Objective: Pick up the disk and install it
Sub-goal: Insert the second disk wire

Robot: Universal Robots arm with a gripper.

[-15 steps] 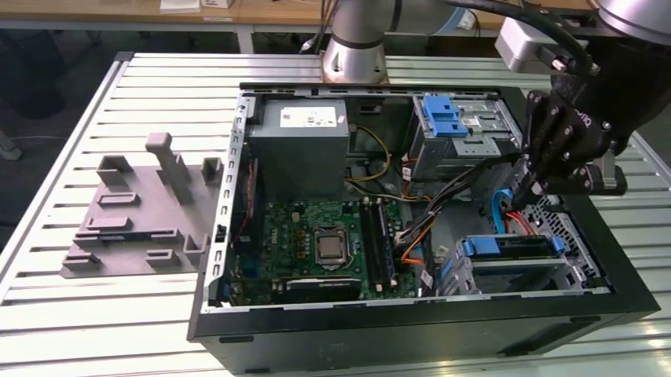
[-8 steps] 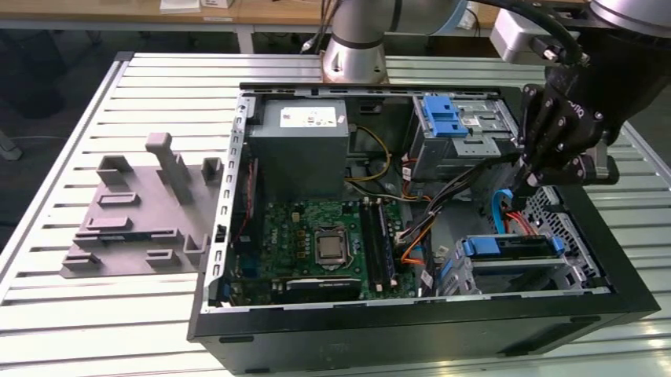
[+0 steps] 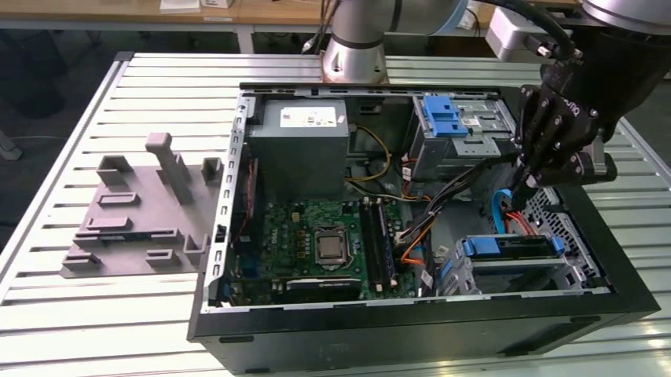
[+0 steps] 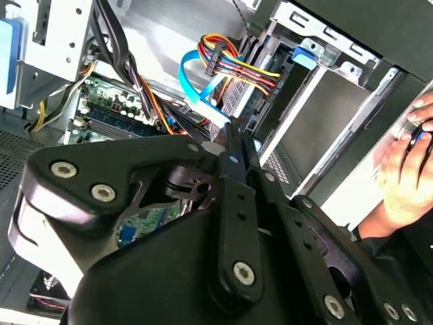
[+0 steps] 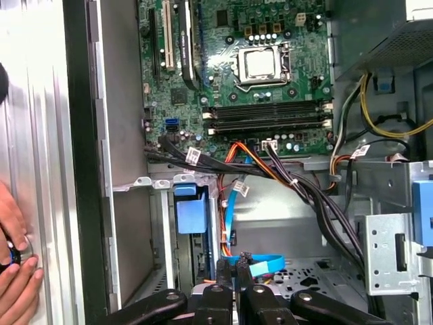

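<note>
The disk sits in the drive cage at the exterior view's right of the open computer case. Its long axis runs across that view, blue end toward the motherboard. Above it, the hand hangs with fingers closed on a thin blue cable. Both wrist views catch a person's hand on the table.

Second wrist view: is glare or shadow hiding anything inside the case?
Second wrist view: the end effector and its black body block much of the scene, and the metal panel behind the cables is washed out by glare. First wrist view: the table slats glare white, while the motherboard is evenly lit.
</note>
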